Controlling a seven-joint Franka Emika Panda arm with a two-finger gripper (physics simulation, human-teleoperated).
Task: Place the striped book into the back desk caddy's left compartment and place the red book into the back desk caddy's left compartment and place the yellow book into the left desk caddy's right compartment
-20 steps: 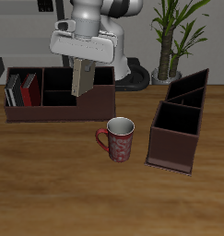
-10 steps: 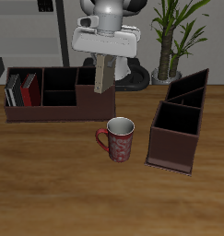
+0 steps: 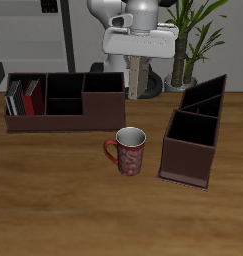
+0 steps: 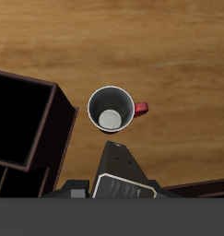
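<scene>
My gripper (image 3: 140, 62) hangs above the table, shut on the yellow book (image 3: 139, 80), a pale tan slab held upright below the fingers. It hovers just past the end of the back desk caddy (image 3: 103, 108), between that caddy and the left desk caddy (image 3: 185, 152). The striped book (image 3: 13, 97) and the red book (image 3: 31, 97) stand upright together in the back caddy's end compartment farthest from the gripper. In the wrist view the held book (image 4: 121, 166) shows edge-on as a dark wedge, with the left desk caddy (image 4: 26, 124) off to one side.
A red patterned mug (image 3: 128, 150) stands between the two caddies, nearer the table's front edge; the wrist view looks straight down into the mug (image 4: 111, 109). A potted plant (image 3: 188, 40) stands behind the left desk caddy.
The gripper has carried the yellow book sideways from over the back caddy's middle, past its end, toward the left desk caddy. The other books and the mug have not moved.
</scene>
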